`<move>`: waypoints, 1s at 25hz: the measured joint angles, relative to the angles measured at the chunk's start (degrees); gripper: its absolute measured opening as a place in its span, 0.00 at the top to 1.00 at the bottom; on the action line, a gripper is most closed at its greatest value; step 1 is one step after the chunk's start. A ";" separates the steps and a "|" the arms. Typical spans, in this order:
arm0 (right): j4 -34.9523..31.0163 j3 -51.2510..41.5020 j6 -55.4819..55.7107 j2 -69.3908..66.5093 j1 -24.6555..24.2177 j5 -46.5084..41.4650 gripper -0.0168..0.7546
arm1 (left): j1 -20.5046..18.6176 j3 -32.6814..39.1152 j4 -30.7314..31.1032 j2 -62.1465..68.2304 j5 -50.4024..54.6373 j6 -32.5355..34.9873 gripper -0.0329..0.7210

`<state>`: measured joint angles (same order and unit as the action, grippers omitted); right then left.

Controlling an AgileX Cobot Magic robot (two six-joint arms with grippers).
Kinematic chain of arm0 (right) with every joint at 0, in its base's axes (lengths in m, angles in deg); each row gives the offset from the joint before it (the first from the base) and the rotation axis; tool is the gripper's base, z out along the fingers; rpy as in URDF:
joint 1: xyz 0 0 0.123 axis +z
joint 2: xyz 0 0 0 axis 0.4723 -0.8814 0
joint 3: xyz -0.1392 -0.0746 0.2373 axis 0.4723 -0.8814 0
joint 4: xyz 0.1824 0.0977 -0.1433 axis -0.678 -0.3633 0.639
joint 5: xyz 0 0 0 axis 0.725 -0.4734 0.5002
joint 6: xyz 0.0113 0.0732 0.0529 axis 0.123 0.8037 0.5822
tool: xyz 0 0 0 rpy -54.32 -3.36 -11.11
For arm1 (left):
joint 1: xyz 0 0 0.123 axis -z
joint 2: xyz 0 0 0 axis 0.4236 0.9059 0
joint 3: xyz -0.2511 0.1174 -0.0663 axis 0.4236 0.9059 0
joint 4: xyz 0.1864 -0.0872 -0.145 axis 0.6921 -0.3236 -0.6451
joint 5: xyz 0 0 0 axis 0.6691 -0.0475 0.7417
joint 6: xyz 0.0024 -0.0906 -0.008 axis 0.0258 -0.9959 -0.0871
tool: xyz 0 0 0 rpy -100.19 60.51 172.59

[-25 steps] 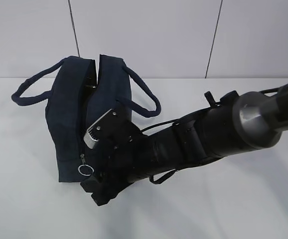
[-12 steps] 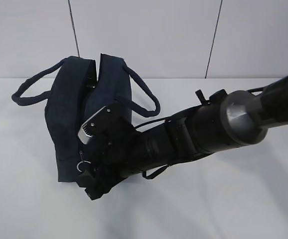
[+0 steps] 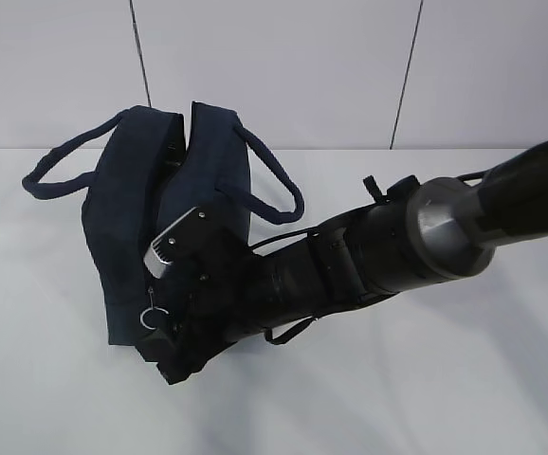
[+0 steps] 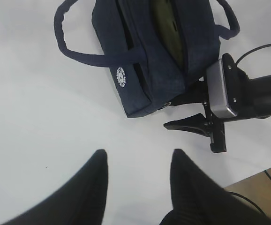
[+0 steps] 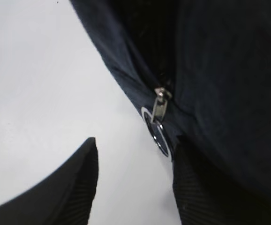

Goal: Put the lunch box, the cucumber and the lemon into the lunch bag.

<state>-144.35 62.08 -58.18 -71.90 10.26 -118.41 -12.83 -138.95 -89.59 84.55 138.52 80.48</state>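
Observation:
The dark navy lunch bag (image 3: 127,227) stands on the white table with its top open. Inside it a dull green surface (image 4: 162,26) shows, seemingly the lunch box lid. The cucumber and the lemon are out of view. My right gripper (image 5: 135,143) is open at the bag's near end, low by the table. The silver ring pull (image 5: 157,131) hangs from the zipper slider just beside the tip of its right finger (image 5: 191,187), and nothing lies between the fingers. My left gripper (image 4: 138,157) is open over bare table, well short of the bag (image 4: 145,70).
Two looped handles (image 3: 61,171) (image 3: 274,190) stick out on either side of the bag. The right arm (image 3: 397,246) lies across the table's middle. In the left wrist view the table edge and a cable (image 4: 269,180) show at the lower right.
The right arm has slid left along the bag's near end, so its gripper now sits beside the ring pull. The bag's near corner has shifted slightly left.

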 joint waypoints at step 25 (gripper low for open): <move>0.00 1.50 0.00 -0.11 0.00 -4.00 0.49 | 0.00 0.00 0.16 0.00 0.00 0.00 0.61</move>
<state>-144.35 63.58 -58.18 -72.01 10.26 -122.41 -12.83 -138.95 -89.44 84.55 138.52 80.48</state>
